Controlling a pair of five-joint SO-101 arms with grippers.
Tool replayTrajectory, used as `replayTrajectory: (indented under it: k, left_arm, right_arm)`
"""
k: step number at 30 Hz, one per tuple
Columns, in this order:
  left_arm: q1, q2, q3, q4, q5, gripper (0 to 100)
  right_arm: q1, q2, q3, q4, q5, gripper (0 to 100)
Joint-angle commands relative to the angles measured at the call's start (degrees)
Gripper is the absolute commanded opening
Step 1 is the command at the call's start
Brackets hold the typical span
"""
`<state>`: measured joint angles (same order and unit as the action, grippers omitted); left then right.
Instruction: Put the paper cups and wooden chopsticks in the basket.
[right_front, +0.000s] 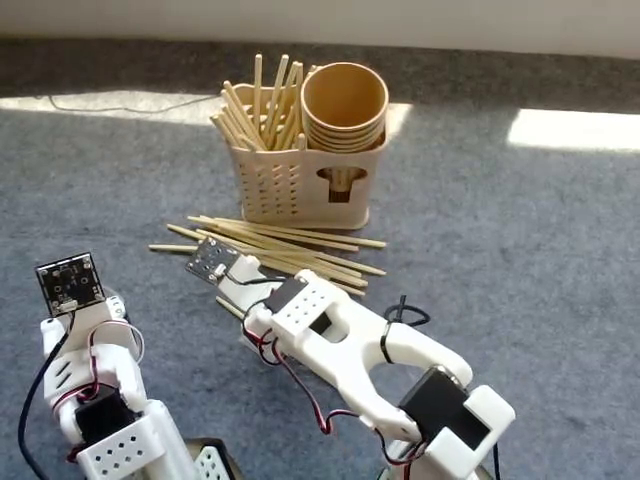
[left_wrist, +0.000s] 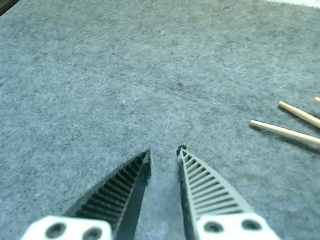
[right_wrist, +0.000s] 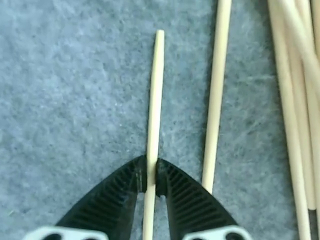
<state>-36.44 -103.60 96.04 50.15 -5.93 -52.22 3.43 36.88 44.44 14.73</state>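
Stacked tan paper cups (right_front: 343, 105) and many pale wooden chopsticks (right_front: 258, 110) are already held in the cream perforated plastic basket (right_front: 270, 190) toward the grey carpet's (right_front: 520, 260) far edge, while a loose pile (right_front: 290, 245) is left before it, one stick (right_wrist: 156, 100) clenched by the right fingers (right_wrist: 185, 200), the left fingers (left_wrist: 205, 185) parted and empty.

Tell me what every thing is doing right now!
basket: upright, partly filled
paper cups: stacked inside the basket
chopsticks in basket: standing on end
loose chopsticks: lying on the carpet
left gripper: jaws open, empty
right gripper: jaws shut on one chopstick
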Motion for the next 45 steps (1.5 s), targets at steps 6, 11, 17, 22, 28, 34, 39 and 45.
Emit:
replayTrajectory:
  k: [6,11,17,22,28,34,39,45]
  left_arm:
    - [0.9,0.0,1.1,-0.3,-0.5,9]
    - [0.9,0.0,1.1,-0.3,-0.5,9]
    - [0.9,0.0,1.1,-0.3,-0.5,9]
    - [0.9,0.0,1.1,-0.3,-0.5,9]
    - [0.9,0.0,1.1,-0.3,-0.5,9]
    - [0.9,0.0,1.1,-0.3,-0.5,9]
    - [0.9,0.0,1.1,-0.3,-0.5,9]
    - [0.9,0.0,1.1,-0.3,-0.5,9]
  right_arm:
    - [2.0,-11.9,-1.9,7.1,0.3,0.5]
    - [4.8,-19.6,-1.7,7.2,0.2,0.5]
    - [5.3,-25.3,0.5,6.8,-4.0,0.5]
    - [5.3,-33.3,1.1,6.5,-8.1,0.5]
    - [5.3,-42.9,6.3,2.1,-11.4,0.5]
    - [5.3,-54.6,14.5,-9.9,-11.3,0.5]
    - [5.3,-61.0,17.8,-19.4,-11.2,0.5]
    - [5.3,-62.4,17.6,-27.4,-11.1,0.5]
